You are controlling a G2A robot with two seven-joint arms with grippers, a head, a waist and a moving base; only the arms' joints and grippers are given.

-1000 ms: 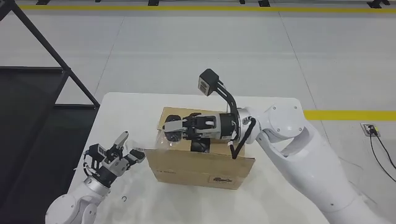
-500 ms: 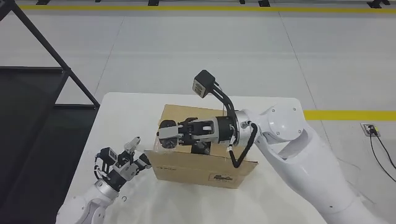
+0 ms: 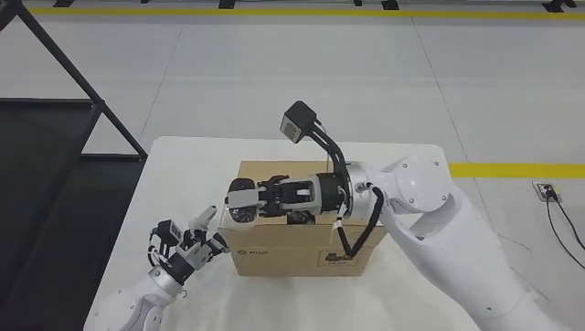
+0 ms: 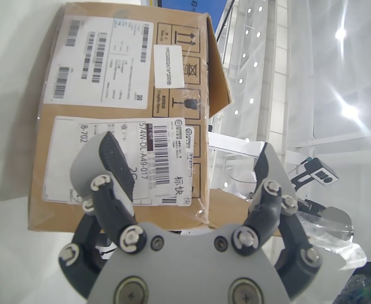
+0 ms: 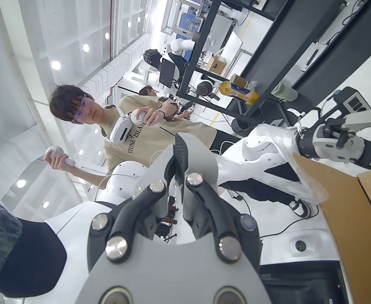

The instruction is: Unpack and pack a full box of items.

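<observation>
Box (image 3: 283, 253) sits mid-table on the white table (image 3: 183, 162), slightly towards the front edge, and its top is mostly covered by the right arm lying across it. Right gripper (image 5: 179, 147) is past the box's left top edge, fingers pressed together to a slit. A clear plastic film (image 5: 277, 162) runs from them back to the box corner and looks pinched.

Left gripper (image 4: 187, 142) is spread wide, low and just beside the box's left side wall, facing the shipping labels (image 4: 100, 61). I can't tell whether it touches the wall. One flap (image 4: 218, 64) stands open at the top of that wall.

Obstructions: the right gripper and the film hang just above the left gripper, so the space over that corner is crowded.

Clearance: there is bare table behind the box and to its left. A black rack (image 3: 55, 139) stands off the table's left edge. The left arm is near the front-left corner with little table on its outer side.
</observation>
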